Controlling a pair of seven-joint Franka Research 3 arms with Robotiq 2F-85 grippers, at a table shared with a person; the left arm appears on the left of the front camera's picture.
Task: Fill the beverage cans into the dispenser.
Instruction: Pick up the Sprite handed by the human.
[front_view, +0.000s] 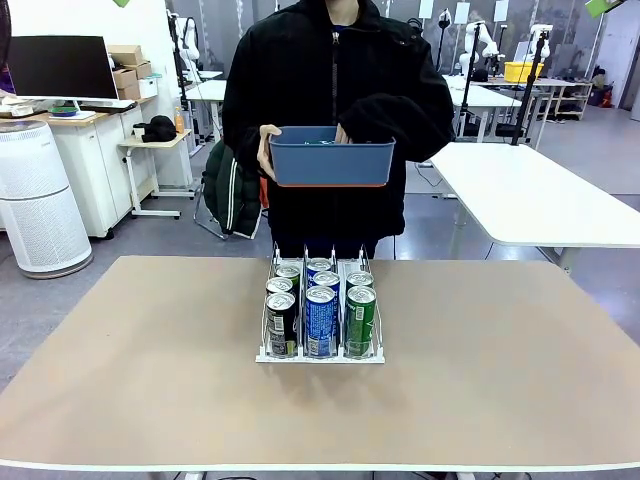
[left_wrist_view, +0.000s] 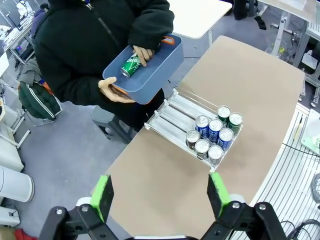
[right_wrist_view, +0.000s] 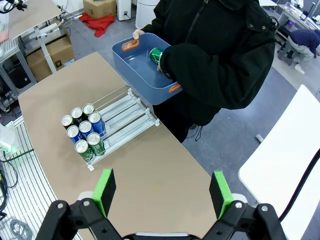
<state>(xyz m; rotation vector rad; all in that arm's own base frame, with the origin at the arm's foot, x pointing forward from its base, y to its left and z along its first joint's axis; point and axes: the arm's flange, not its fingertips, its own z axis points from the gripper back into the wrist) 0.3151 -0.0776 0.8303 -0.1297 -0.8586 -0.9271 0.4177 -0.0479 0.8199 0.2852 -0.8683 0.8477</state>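
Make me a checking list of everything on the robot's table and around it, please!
Surface: tan table, flat, with the rack near its middle.
Job's things: white dispenser holds eight cans bunched at the robot's end, three, three and two in the right lane. A person holds a blue tub beyond the far edge, with a hand on a green can inside.
Clutter: nothing seen.
Grippers: left gripper and right gripper are both open and empty, high over the table.
Cables: a dark cable off the table's robot side.
Surroundings: white tables, air purifier, monitor.
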